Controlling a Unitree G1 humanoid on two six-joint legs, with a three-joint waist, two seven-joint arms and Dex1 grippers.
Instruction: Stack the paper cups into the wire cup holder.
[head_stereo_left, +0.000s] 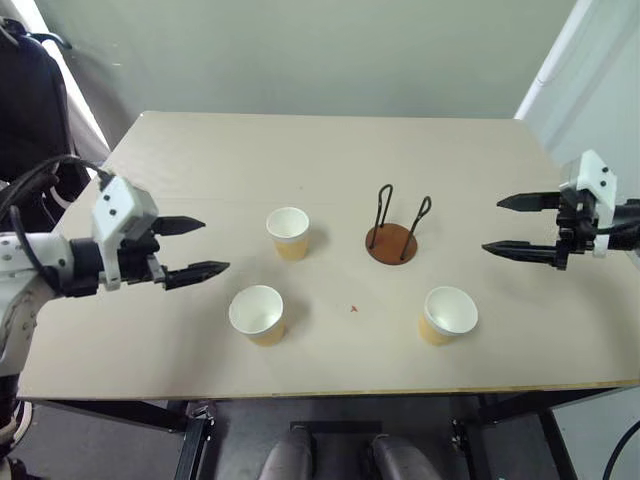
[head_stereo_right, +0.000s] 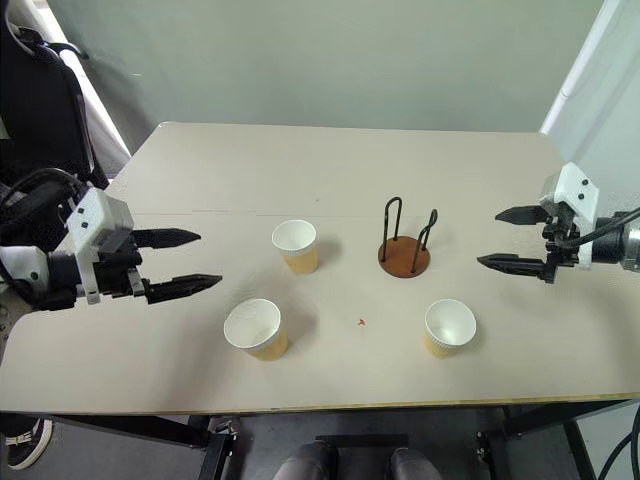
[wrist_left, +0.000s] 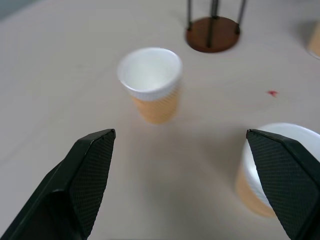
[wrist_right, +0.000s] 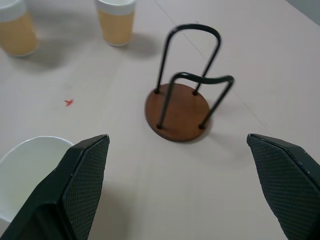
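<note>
You have both grippers spread wide and empty above the table (head_stereo_left: 150, 370), one at each side, so no cup is stacked yet. Your left gripper (head_stereo_left: 192, 248) points toward the middle of the table, and the nearest cups lie just ahead of its fingertips: one cup (head_stereo_left: 288, 233) slightly beyond its line, and a second cup (head_stereo_left: 257, 314) on the side nearer to you. Both stand upright with the mouth up, so their long axis is vertical and your fingers must come from the side, one finger on each side of the wall. Your right gripper (head_stereo_left: 515, 225) also points inward. The wire holder (head_stereo_left: 394, 228) stands ahead of it, near but clearly apart, with its two loops upright and nothing inside. The third cup (head_stereo_left: 448, 315) stands ahead of this gripper too, but on the side nearer to you, also upright. I judge the left arm is the closer one for the two left cups, and the right arm for the third cup and for the holder. The holder lies past the cups from your left gripper, so a cup must be carried across and lowered straight down between the loops
</note>
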